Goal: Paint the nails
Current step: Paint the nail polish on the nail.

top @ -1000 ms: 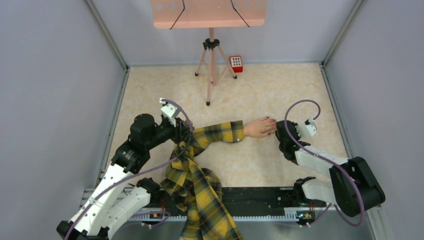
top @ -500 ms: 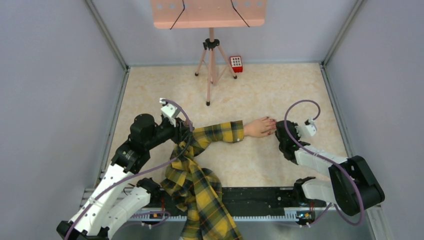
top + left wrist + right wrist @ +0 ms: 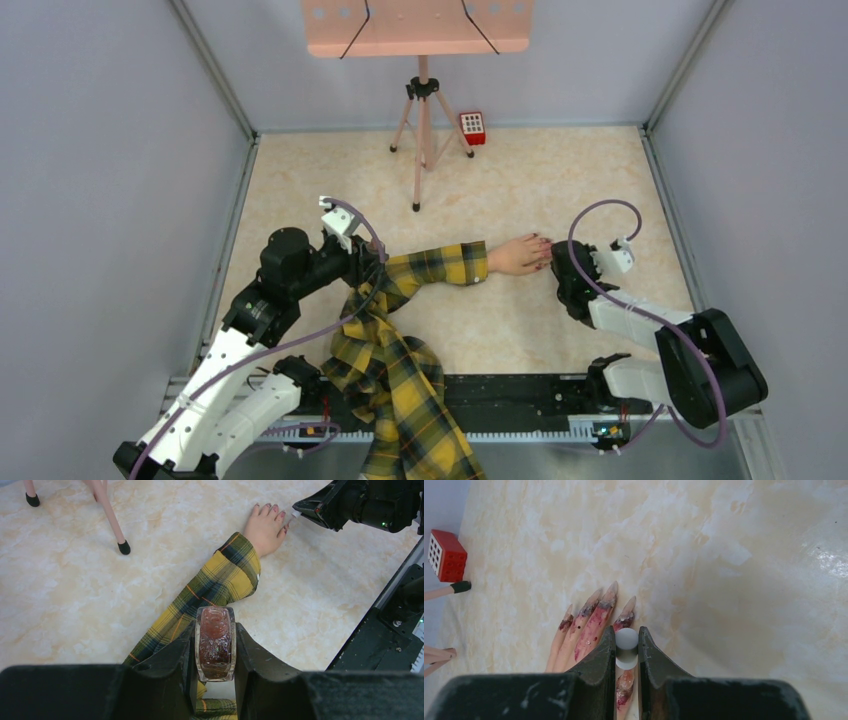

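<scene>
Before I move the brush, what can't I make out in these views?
- Brush tip: right wrist view, hidden behind the brush handle in the right end effector; contact with the nails unclear.
- Same contact: top view, too small and covered by that end effector.
- Bottle mouth: left wrist view, the left end effector flanks it and no opening shows; open or capped unclear.

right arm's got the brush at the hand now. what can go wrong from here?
1. Red is already smeared along the mannequin hand, off the nails; the brush in the right gripper may spread it further.
2. The left gripper holds the polish bottle over the plaid sleeve; a drip or slip would likely stain it.
</scene>
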Controlling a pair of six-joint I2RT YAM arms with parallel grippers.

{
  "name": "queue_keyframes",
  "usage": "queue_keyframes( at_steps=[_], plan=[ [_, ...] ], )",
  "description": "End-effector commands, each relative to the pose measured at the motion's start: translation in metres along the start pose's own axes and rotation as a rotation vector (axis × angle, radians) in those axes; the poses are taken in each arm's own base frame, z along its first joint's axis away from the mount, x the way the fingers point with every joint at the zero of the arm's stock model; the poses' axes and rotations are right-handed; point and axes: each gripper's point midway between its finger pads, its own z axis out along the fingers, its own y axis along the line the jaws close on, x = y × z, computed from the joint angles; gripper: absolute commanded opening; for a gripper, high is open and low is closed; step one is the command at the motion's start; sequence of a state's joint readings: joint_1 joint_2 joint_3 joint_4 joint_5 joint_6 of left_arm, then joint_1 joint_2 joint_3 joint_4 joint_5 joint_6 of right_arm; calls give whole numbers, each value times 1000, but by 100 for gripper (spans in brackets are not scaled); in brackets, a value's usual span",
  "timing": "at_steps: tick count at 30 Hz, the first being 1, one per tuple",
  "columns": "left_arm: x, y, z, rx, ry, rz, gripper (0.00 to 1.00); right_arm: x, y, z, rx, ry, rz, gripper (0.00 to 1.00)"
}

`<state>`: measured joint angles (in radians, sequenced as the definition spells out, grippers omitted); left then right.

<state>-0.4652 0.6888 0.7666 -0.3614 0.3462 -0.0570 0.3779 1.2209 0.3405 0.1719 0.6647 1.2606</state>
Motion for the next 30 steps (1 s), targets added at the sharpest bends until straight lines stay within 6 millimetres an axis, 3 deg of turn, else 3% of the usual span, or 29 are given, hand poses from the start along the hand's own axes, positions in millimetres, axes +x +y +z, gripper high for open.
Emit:
queue_keyframes(
  at_steps=[1,3,17,30],
  plan=[
    [-23,-2,-4,-2,-74,25,0,-13,21,-3,-50,-49,50,0],
    [-23,-1,-4,-3,-73,25,0,-7,13,2,-20,-41,23,0],
    [-23,-1,-4,-2,-73,25,0,-7,15,4,-19,-49,23,0],
    [-24,-2,-6,0,-79,25,0,-27,19,-1,-10,-119,7,0]
  ],
)
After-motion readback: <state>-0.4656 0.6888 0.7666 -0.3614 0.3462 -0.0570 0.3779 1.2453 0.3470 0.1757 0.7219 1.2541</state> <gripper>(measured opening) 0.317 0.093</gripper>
